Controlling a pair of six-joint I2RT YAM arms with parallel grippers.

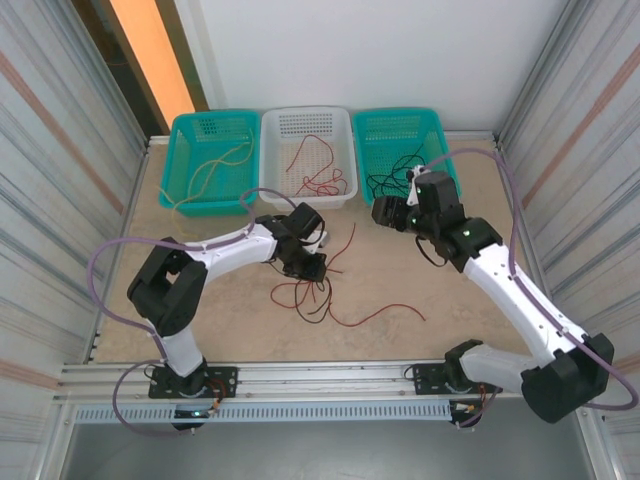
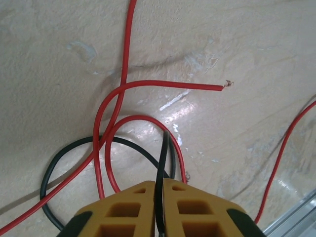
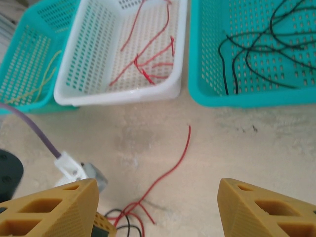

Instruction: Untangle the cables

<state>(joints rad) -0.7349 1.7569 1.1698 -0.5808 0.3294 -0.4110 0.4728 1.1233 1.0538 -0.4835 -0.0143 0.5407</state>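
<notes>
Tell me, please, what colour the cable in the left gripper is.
Black; the cable shows best in the left wrist view.

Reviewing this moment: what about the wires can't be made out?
Left wrist view: the thin black wire runs into the shut left end effector, which hides the rest of it.
Top view: the tangle of thin red and black wires is too small to tell which strand lies over which; the left end effector covers part.
Right wrist view: the bottom edge cuts off the tangle near the open right end effector.
</notes>
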